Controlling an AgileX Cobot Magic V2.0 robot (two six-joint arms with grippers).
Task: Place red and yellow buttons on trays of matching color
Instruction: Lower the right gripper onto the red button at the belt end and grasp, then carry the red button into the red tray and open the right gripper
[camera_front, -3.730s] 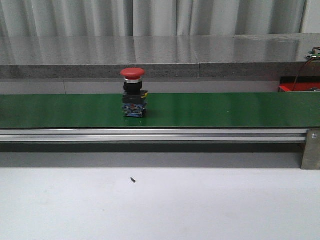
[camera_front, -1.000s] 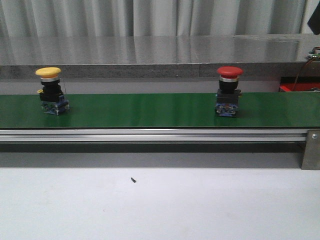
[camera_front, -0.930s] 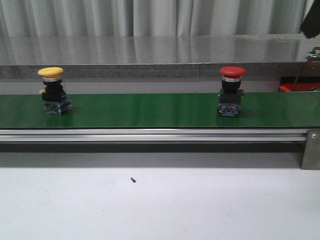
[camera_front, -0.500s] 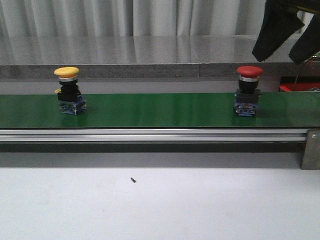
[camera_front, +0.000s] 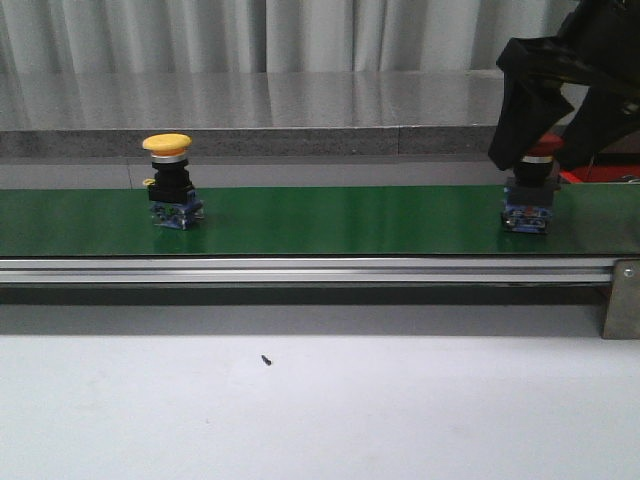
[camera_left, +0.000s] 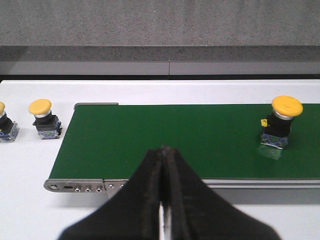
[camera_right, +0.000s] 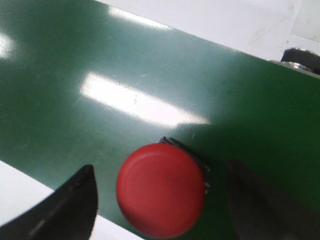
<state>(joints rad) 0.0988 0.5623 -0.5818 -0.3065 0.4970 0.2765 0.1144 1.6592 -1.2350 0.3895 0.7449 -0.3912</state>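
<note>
A red button (camera_front: 529, 203) stands on the green belt (camera_front: 340, 220) at the right, its cap half hidden by my right gripper (camera_front: 535, 160). That gripper is open, one finger on each side of the red cap (camera_right: 161, 189), apart from it. The right gripper (camera_right: 160, 169) holds nothing. A yellow button (camera_front: 168, 182) stands on the belt at the left, and the left wrist view shows the same yellow button (camera_left: 280, 122). My left gripper (camera_left: 164, 150) is shut and empty, near the belt's end. No tray is plainly in view.
Two more yellow buttons (camera_left: 44, 118) (camera_left: 4, 127) sit on the white table past the belt's end (camera_left: 75, 186). A grey ledge (camera_front: 300, 110) runs behind the belt. A red strip (camera_front: 612, 177) shows at the far right; I cannot tell what it is.
Both buttons have travelled rightward on the belt. The right gripper came down from the upper right and now straddles the red button.
</note>
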